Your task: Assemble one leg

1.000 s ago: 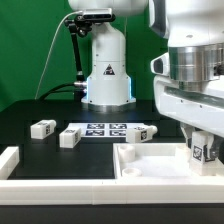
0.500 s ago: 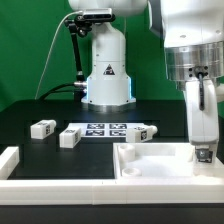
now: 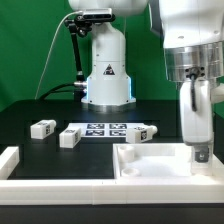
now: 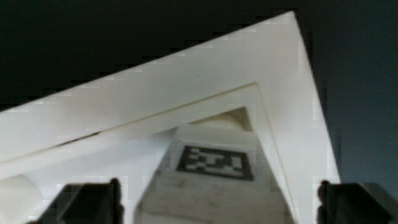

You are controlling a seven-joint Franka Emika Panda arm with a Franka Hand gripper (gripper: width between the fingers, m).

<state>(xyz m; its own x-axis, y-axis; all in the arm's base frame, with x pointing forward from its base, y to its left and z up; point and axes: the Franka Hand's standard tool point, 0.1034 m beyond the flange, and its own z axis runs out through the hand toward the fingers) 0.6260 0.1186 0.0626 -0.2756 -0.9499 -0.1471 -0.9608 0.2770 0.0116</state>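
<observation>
My gripper [image 3: 201,150] reaches down at the exterior view's right, into a corner of the large white rimmed panel [image 3: 150,168]. One white leg [image 3: 202,155] stands upright in that corner between my fingers. In the wrist view the leg [image 4: 217,185] shows its square marker tag, and the panel's corner rim [image 4: 178,95] runs behind it. The dark fingertips [image 4: 89,203] stand on either side of the leg with a thin gap on each side, so the gripper [image 4: 217,208] is open around it. The leg's foot is hidden.
Three more white legs lie on the black table: one [image 3: 42,128] at the exterior view's left, one [image 3: 69,137] beside it, one [image 3: 143,133] by the panel's far rim. The marker board [image 3: 105,129] lies between them. A white raised border [image 3: 8,160] runs along the front left.
Between one second and half a second ago the hand turned about its vertical axis over the leg, from broadside to narrow. Since then it has barely moved.
</observation>
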